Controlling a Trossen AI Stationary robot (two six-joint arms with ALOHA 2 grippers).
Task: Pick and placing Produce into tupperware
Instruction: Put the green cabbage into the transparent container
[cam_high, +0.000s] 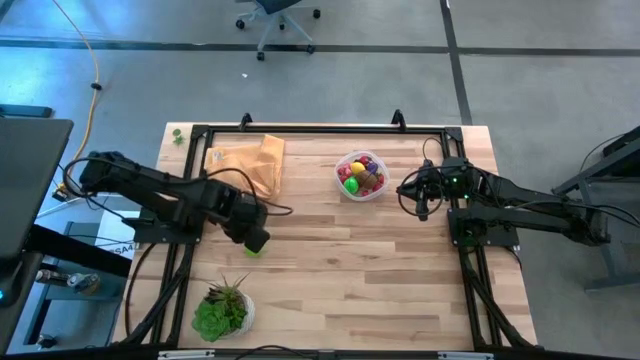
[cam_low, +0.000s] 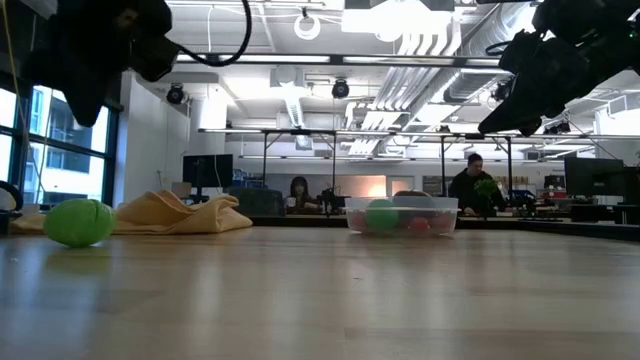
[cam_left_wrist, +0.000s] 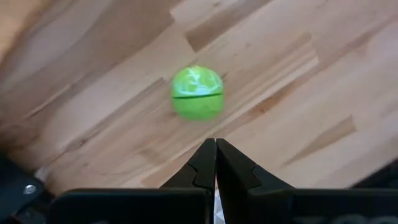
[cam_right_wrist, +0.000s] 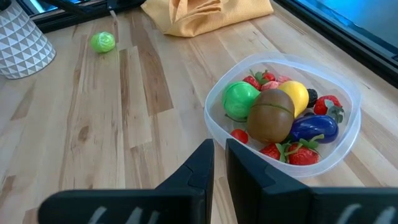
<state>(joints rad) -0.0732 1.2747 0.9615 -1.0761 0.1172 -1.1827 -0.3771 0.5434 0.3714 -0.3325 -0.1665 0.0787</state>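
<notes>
- The green ball-shaped toy (cam_left_wrist: 197, 93) lies loose on the bare desk (cam_high: 380, 260), well apart from the tupperware (cam_high: 361, 176), which sits near the far edge toward the right arm
- It lies just beyond the tips of the left gripper (cam_left_wrist: 216, 147), which hangs above it with jaws pressed together and nothing pinched; being round, it offers no long axis to align on
- The left arm is plainly the nearer one; I judge it must spread its jaws before descending
- The toy is bright green with a dark seam round its middle
- The tupperware already holds green, brown, yellow, purple and red pieces
- The right gripper (cam_right_wrist: 219, 163) waits by the tupperware, nearly closed and empty
</notes>
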